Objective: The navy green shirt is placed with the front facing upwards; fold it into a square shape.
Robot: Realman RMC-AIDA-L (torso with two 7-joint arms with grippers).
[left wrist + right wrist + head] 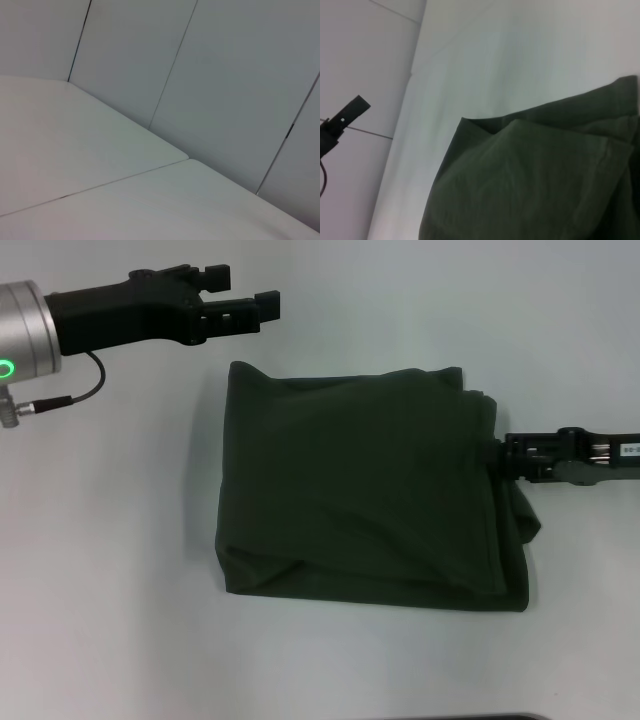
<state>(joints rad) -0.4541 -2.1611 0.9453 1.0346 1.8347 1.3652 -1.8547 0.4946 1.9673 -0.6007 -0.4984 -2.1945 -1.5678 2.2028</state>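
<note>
The navy green shirt [365, 490] was seen lying folded into a roughly square bundle at the centre of the head view, plain dark side up, with no print visible. Its layered edges were stacked along the right side, where a loose flap hung out toward the lower right.

The right end effector [497, 456] was found at the shirt's right edge, at mid-height in the frame, low over the desk [110, 620] and just above the cloth there. Whether its fingers were closed on the fabric could not be told, since the tips were lost against the dark cloth. The left end effector [243, 300] was held in the upper left of the frame, well clear of the shirt, with its fingers spread apart and nothing between them.

The task was judged to be nearly complete. For the remaining step to be done well, the layers at the right edge would need to be squared: the loose flap should be tucked or drawn flush so the outline is straightened. Any release would best be made low and slowly, so that the stacked layers are not dragged out of line.

The desk was a smooth, pale surface with a thin seam running across it in the left wrist view. Behind it, a plain light wall [225, 75] of panels with dark vertical joints was visible.
</note>
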